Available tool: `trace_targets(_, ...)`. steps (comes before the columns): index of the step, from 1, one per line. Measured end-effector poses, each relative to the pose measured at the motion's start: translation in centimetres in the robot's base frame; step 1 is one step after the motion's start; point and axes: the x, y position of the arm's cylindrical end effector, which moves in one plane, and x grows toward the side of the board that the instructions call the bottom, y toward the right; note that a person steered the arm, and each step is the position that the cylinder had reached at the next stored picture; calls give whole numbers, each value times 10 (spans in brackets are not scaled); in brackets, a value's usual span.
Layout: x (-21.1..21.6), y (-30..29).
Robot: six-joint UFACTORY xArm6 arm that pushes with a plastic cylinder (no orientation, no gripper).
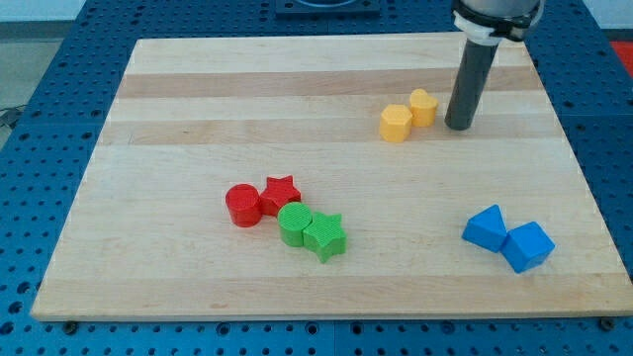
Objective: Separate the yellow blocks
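At the upper right of the counter, the tool is a plain dark rod with nothing to open, close or grasp; its tip rests on the wood, just to the view's right of the yellow pair and apart from it by a narrow strip of bare wood. The right-hand yellow block, an irregular shape not clearly made out, touches or very nearly touches the second yellow block, a hexagon-like prism to its lower left. The separation therefore appears not yet done: both blocks sit together, and the whole of the parting push is judged to remain. Bare wood extends to the view's left of the pair and below it, giving ample run for either block. The counter's top edge lies near behind the pair, and its right edge is a moderate way beyond the tip, so pushes toward those sides carry more risk of a block leaving the board. Well apart, toward the view's bottom, stand a red cylinder and red star, a green cylinder and green star, and at lower right two blue blocks, touching; none obstructs the working area.
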Motion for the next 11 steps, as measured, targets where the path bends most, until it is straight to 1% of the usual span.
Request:
trace_targets(1, -5, 11)
trace_targets(2, -31, 23)
trace_targets(3, -24, -6)
trace_targets(5, 19, -80)
trace_targets(7, 23, -118)
trace_targets(8, 11, -134)
trace_targets(9, -34, -149)
trace_targets(10, -62, -170)
trace_targets(11, -78, -189)
